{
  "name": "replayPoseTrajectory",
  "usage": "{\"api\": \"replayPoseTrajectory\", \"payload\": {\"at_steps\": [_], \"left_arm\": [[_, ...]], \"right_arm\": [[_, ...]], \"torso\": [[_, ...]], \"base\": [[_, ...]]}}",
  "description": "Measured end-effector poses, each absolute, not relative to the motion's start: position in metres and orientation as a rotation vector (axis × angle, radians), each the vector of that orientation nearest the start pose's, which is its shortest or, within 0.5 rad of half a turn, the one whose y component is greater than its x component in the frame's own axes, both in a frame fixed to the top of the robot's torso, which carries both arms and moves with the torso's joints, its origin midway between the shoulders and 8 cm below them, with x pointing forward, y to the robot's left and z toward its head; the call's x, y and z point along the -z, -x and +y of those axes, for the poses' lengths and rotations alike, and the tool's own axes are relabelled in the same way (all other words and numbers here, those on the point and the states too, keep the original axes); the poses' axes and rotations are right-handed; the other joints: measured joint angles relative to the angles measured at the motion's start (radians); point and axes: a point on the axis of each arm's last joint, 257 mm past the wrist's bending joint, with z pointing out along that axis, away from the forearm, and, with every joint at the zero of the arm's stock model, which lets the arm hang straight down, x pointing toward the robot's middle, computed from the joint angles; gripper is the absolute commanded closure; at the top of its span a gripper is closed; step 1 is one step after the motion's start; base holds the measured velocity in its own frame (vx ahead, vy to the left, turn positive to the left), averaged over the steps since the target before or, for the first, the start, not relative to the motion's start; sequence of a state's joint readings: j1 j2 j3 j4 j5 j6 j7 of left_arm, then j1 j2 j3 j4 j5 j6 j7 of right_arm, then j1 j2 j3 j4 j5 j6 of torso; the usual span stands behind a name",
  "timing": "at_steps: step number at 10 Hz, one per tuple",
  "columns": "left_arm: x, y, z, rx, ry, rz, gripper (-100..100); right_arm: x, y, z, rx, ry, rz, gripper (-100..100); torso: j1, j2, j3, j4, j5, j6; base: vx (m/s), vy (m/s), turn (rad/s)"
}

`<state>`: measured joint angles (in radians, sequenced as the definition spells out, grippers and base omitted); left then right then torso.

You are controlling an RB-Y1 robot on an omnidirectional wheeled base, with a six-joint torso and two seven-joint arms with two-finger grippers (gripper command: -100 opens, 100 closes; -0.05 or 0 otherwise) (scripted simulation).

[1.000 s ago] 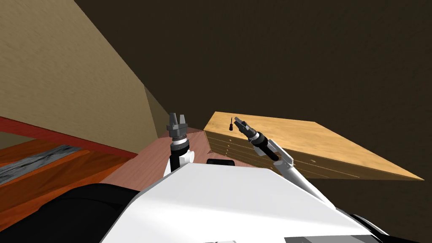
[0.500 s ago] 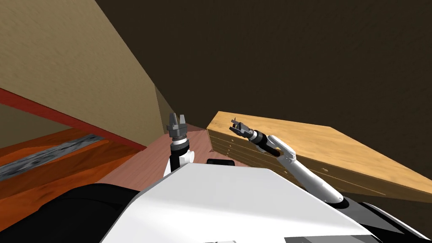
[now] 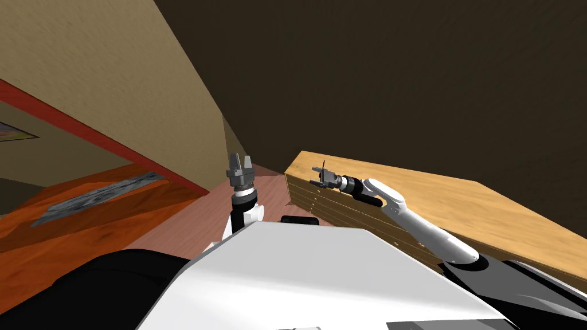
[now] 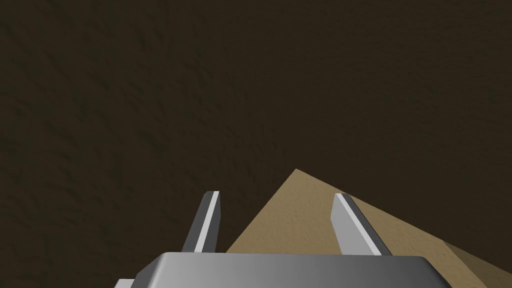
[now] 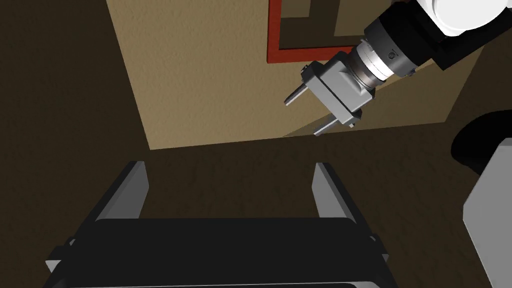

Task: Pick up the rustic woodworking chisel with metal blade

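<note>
Currently, the right arm reaches forward across the front edge of a light wooden drawer unit (image 3: 344,209), whose flat tabletop (image 3: 458,200) carries the task object. The right claw (image 3: 314,176) lies level over the corner of the tabletop nearest the tan wall (image 3: 114,86) and points sideways toward the robot's left. Its two fingers stand wide apart; the right wrist view shows the gap between them empty. The chisel (image 3: 323,167) appears in the head view as a thin, dark, upright sliver on the tabletop near that same corner. It rises just beside the fingers of the right claw, at the dark box behind them. Whether it touches the claw cannot be determined, and neither its handle nor its blade can be made out. The drawer fronts below the tabletop carry rows of small knobs (image 3: 310,197). The left claw (image 3: 241,159) is held upright in front of the torso, above the reddish floor (image 3: 189,217), between the tan wall and the drawer unit and well apart from the chisel. Its fingers are likewise spread wide and hold nothing. A red frame is on the tan wall.
</note>
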<state>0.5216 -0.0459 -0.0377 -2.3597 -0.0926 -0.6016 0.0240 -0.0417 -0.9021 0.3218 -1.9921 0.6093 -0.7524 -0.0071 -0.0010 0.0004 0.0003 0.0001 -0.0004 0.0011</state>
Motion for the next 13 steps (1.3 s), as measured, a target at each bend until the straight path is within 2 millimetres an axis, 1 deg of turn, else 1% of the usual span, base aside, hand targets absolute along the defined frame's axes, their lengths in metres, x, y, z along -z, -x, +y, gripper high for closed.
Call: {"api": "replayPoseTrajectory", "payload": {"at_steps": [3, 6, 7, 8, 9, 10, 12, 13], "left_arm": [[-0.07, -0.309, 0.256, 1.327, 0.513, 0.512, 0], [-0.07, -0.309, 0.256, 1.327, 0.513, 0.512, 0], [-0.07, -0.309, 0.256, 1.327, 0.513, 0.512, 0], [-0.07, -0.309, 0.256, 1.327, 0.513, 0.512, 0], [-0.07, -0.309, 0.256, 1.327, 0.513, 0.512, 0], [-0.07, -0.309, 0.256, 1.327, 0.513, 0.512, 0], [-0.07, -0.309, 0.256, 1.327, 0.513, 0.512, 0], [-0.07, -0.309, 0.256, 1.327, 0.513, 0.512, 0]], "right_arm": [[0.103, -0.343, -0.08, -0.976, 1.097, 1.304, -100], [0.129, -0.343, -0.096, -0.865, 1.269, 1.353, -100], [0.143, -0.345, -0.103, -0.825, 1.33, 1.373, -100], [0.151, -0.346, -0.11, -0.785, 1.385, 1.385, -100], [0.163, -0.343, -0.117, -0.745, 1.446, 1.401, -100], [0.172, -0.347, -0.127, -0.703, 1.493, 1.415, -100], [0.186, -0.345, -0.149, -0.622, 1.602, 1.442, -100], [0.195, -0.349, -0.165, -0.572, 1.658, 1.465, -100]], "torso": [[0.0, 0.0, 0.0, 0.0, 0.0, -0.001], [0.0, 0.0, 0.0, 0.0, 0.0, 0.0], [0.0, 0.0, 0.0, 0.0, 0.0, -0.001], [0.0, 0.0, 0.0, 0.0, 0.0, 0.0], [0.0, 0.0, 0.0, 0.0, 0.0, -0.001], [0.0, 0.0, 0.0, 0.0, 0.0, 0.0], [0.0, -0.001, 0.0, 0.0, 0.0, 0.0], [0.0, -0.001, 0.0, 0.0, 0.0, 0.0]], "base": [[-0.016, -0.012, 0.158], [-0.015, -0.011, 0.206], [-0.015, -0.017, 0.125], [-0.014, -0.013, 0.244], [-0.013, -0.016, 0.13], [-0.012, -0.013, 0.226], [-0.009, -0.015, 0.185], [-0.008, -0.015, 0.164]]}}
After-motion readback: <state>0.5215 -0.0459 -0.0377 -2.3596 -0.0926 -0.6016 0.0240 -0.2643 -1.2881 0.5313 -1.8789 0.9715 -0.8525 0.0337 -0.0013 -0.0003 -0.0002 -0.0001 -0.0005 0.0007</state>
